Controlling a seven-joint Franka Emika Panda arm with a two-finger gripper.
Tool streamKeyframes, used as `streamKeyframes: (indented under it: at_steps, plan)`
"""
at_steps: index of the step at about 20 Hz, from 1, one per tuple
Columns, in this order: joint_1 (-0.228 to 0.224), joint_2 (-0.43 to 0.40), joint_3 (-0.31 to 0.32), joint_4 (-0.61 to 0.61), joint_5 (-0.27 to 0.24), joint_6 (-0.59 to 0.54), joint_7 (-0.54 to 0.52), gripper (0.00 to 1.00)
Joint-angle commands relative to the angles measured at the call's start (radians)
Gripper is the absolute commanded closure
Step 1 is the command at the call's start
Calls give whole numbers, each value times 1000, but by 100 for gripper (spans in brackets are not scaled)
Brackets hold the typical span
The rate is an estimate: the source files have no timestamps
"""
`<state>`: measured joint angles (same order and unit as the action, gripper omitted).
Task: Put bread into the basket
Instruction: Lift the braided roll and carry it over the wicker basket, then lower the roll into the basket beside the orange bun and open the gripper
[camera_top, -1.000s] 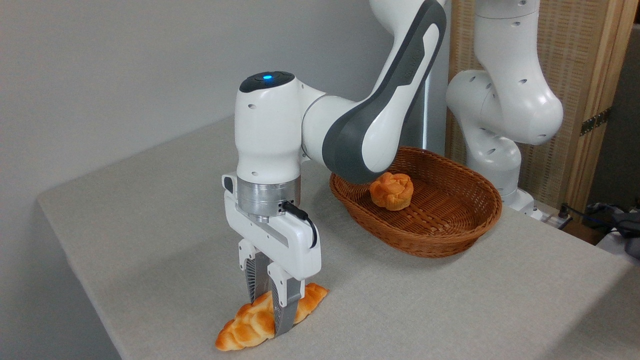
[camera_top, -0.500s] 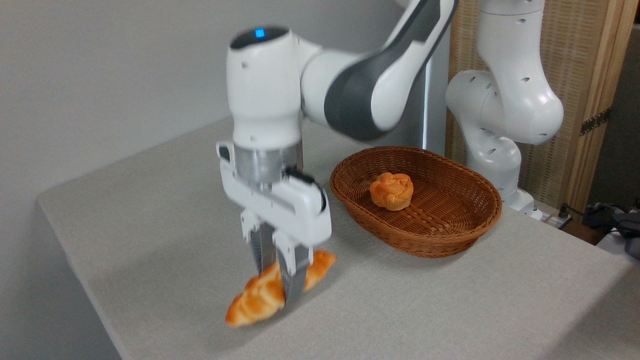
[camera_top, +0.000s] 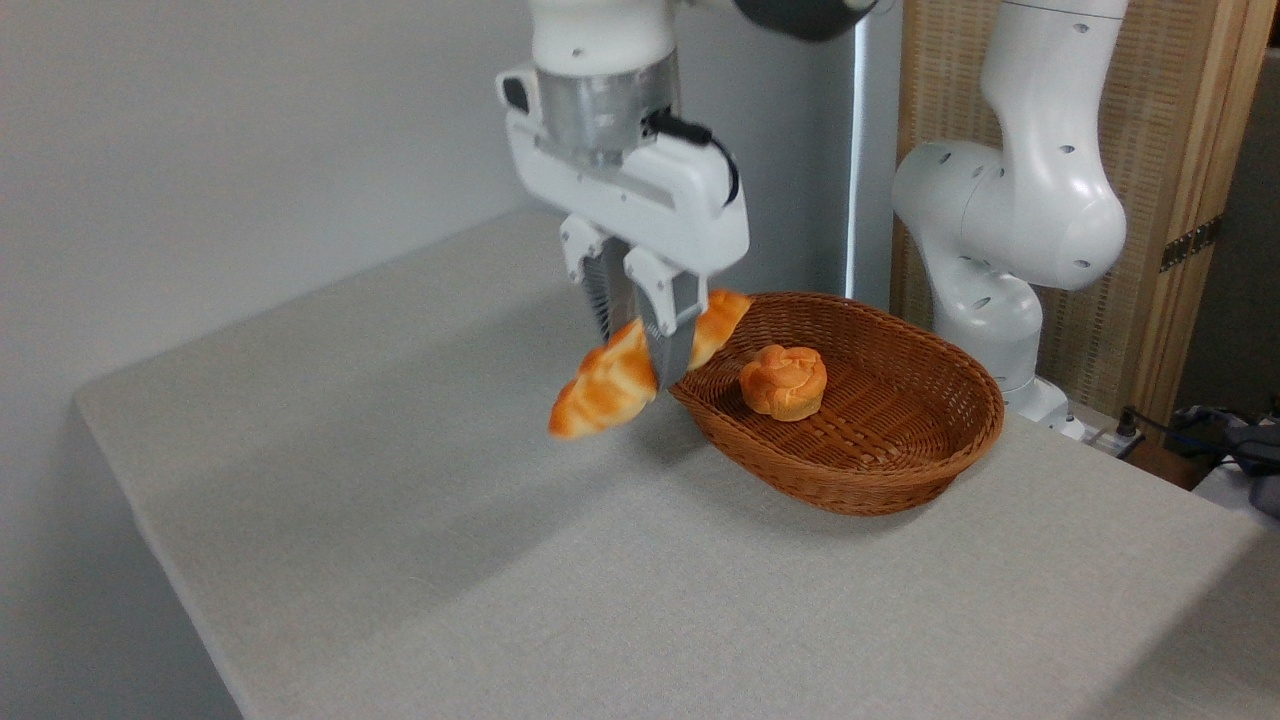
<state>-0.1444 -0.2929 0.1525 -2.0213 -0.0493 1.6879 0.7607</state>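
Right now the gripper (camera_top: 650, 340) hangs in the air above the table (camera_top: 420, 520), its two fingers pressed against the middle of the bread (camera_top: 620, 375), a long braided golden loaf. The loaf is clear of the table and tilted, its lower pointed end toward the left and its upper end just over the near-left rim of the basket (camera_top: 860, 470). The picture is slightly blurred around the loaf.

This looks like the carrying step: the bread is lifted but not yet over the basket's hollow. Next the arm would need to travel right until the whole loaf is above the basket floor, then lower and let go.

Inside the basket a small round bun (camera_top: 784, 380) sits toward the left half; the right half looks open. The basket stands near the table's far right side, close to the robot's white base (camera_top: 1000, 300). The table in front is bare.
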Motion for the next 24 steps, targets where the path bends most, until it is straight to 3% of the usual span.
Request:
streamKeyframes:
  at_steps: [1,6,9,16,20,24]
  plan:
    - [-30,-141,19,-115,-15,-40,69,56]
    - [-30,-301,25,-287,8,-40,152,55]
    - [-33,-380,41,-379,87,-40,170,55]
    - [-40,-396,64,-477,160,-70,239,54]
    - [-40,-391,64,-501,180,-70,239,47]
    - [-40,-388,64,-510,180,-70,239,17]
